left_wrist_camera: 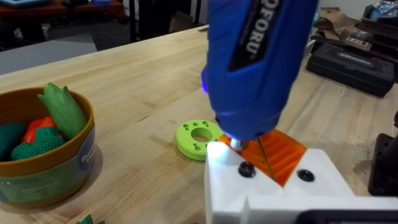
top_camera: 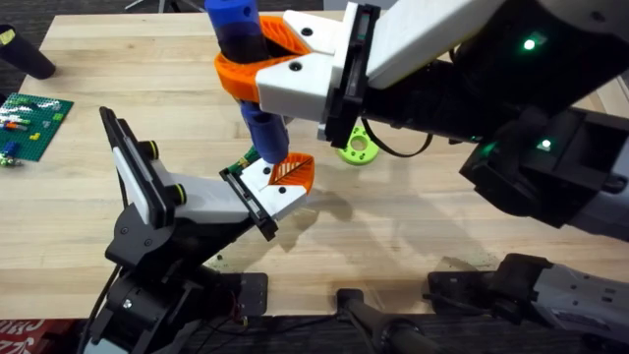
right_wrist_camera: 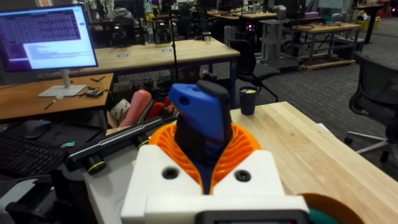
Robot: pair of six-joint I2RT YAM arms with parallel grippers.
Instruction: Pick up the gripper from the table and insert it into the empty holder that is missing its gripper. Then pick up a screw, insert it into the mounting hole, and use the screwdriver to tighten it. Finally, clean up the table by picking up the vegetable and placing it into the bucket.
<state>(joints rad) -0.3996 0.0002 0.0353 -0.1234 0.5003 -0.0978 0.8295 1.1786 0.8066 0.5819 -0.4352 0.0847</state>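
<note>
My right gripper [top_camera: 257,71] reaches across the table [top_camera: 118,79], shut on the dark-blue screwdriver [top_camera: 246,44], which it holds upright in its large orange claw. The screwdriver [left_wrist_camera: 261,62] points down at the white holder [top_camera: 263,185] on the end of my left arm. The small orange ribbed gripper [left_wrist_camera: 289,152] sits in the holder [left_wrist_camera: 273,190], and the thin bit comes down at the white part by one of two dark holes. I cannot make out a screw. My left gripper [top_camera: 292,175] looks shut. In the right wrist view the screwdriver [right_wrist_camera: 199,124] stands between orange pads [right_wrist_camera: 242,146].
A green round disc [top_camera: 357,147] lies just right of the holder. A brown bucket [left_wrist_camera: 84,158] with several toy vegetables stands nearby, with a bit of green [left_wrist_camera: 87,219] on the table beside it. A green brick plate [top_camera: 29,123] and a dark object [top_camera: 25,54] are at far left.
</note>
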